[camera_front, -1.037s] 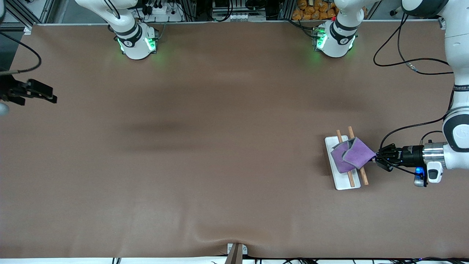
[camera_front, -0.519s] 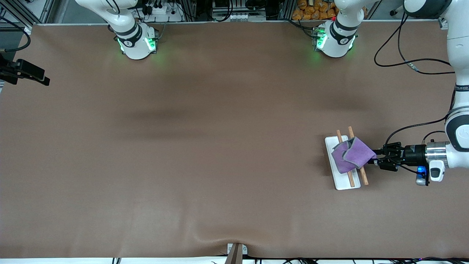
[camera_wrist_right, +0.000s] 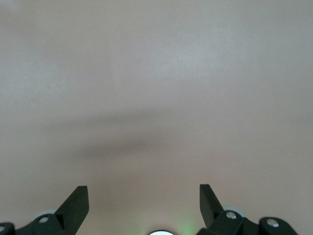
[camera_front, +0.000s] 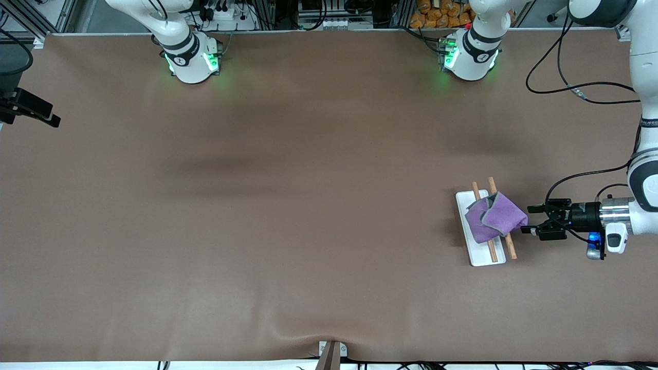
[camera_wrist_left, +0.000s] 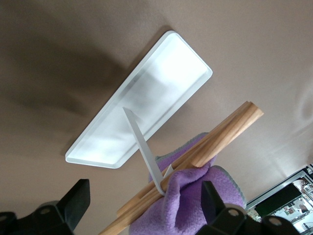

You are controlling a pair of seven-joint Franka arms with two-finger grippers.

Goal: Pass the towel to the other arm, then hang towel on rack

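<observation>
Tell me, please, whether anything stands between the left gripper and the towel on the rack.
Nothing visible does. The left gripper is open beside the towel, which is draped over the rods of the rack; only bare table lies between them. The right gripper waits at the right arm's end.

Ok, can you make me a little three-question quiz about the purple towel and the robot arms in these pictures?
1. True or false: the towel is draped over the wooden rods of the rack.
2. Which gripper is next to the rack? A) left gripper B) right gripper C) both
3. Fill in: the left gripper's fingers are ____ and hold nothing.

Key: 1 true. 2 A; the right arm waits at its own end of the table, with its gripper open. 3 open.
</observation>
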